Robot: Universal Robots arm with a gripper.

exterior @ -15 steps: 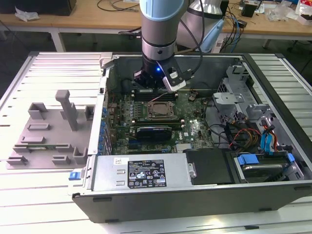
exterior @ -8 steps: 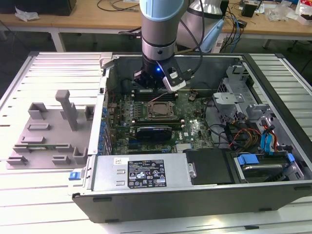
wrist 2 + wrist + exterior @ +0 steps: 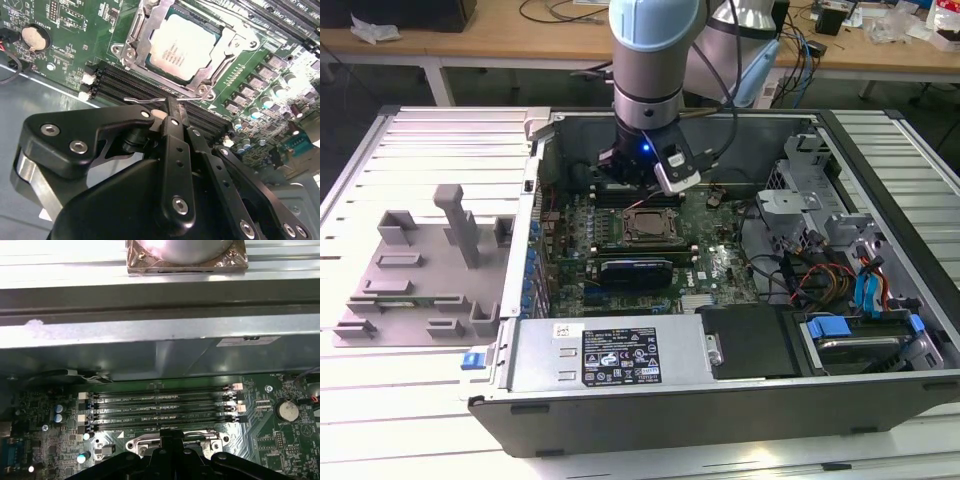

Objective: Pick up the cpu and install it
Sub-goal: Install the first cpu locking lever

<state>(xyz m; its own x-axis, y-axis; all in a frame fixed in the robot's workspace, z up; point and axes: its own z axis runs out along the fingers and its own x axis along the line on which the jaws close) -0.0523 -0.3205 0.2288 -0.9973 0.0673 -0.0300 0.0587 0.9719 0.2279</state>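
Hand [image 3: 172,107], fingers pressed together and empty, hovers just beside the socketed cpu [image 3: 184,46].

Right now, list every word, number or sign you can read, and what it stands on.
No text can be read for certain.
cpu: faint print on its top plate, too blurred.
Black label on the power supply: too small.
White sticker beside that label: too small.
Pale sticker on the case wall: blurred.
Board markings: too small.
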